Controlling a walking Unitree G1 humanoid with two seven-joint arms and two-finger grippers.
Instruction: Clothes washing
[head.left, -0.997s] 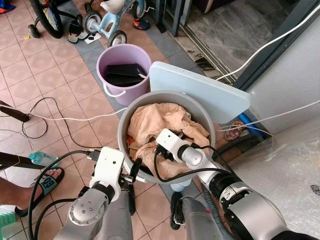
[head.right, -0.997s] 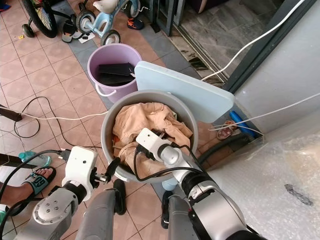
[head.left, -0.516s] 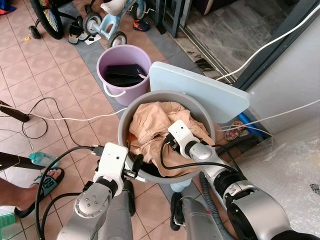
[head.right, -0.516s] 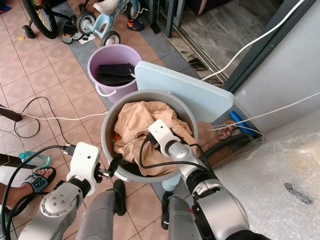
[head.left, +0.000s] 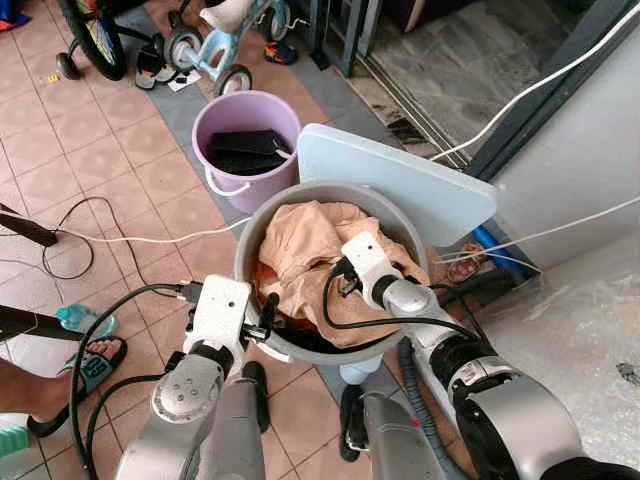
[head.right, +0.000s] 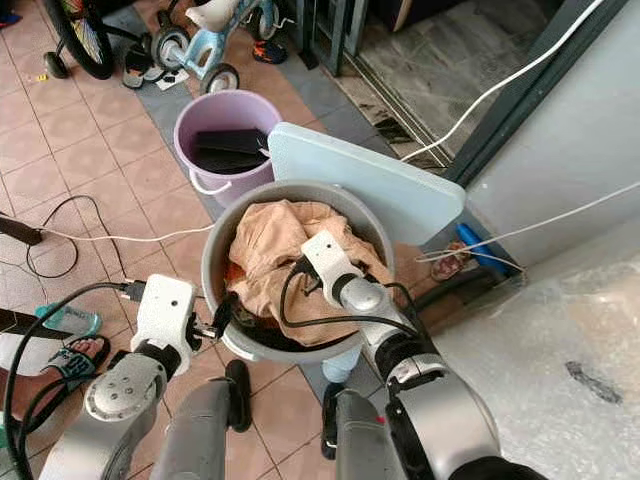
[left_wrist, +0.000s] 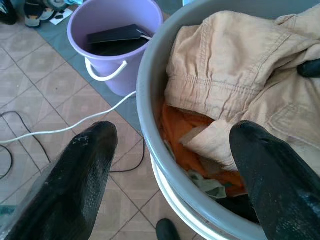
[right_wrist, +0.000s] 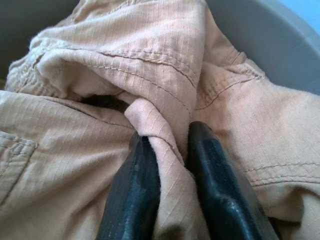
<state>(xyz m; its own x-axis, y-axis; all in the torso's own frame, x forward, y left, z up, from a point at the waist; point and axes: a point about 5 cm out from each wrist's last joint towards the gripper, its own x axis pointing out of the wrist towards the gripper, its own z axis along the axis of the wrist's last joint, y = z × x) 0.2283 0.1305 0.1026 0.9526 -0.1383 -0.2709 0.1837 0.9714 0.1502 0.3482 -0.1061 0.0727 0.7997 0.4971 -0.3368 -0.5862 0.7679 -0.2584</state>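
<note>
Wrist views: right pincer (right_wrist: 172, 165) pinching tan ripstop trousers (right_wrist: 150, 75) inside grey round plastic tub (head.left: 250, 262) on terracotta tiled floor (head.left: 90, 150); left pincer (left_wrist: 170, 185) spread, straddling tub rim.

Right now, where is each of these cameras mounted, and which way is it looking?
Left and right eye views: on the head, looking down at the basin, purple bucket and both silver arms.
Left wrist view: on the left arm, looking along the open left tool, whose fingers straddle the basin's rim.
Right wrist view: on the right arm, looking along the right tool, shut on the tan cloth.
Shared: all show the basin and cloth.
</note>
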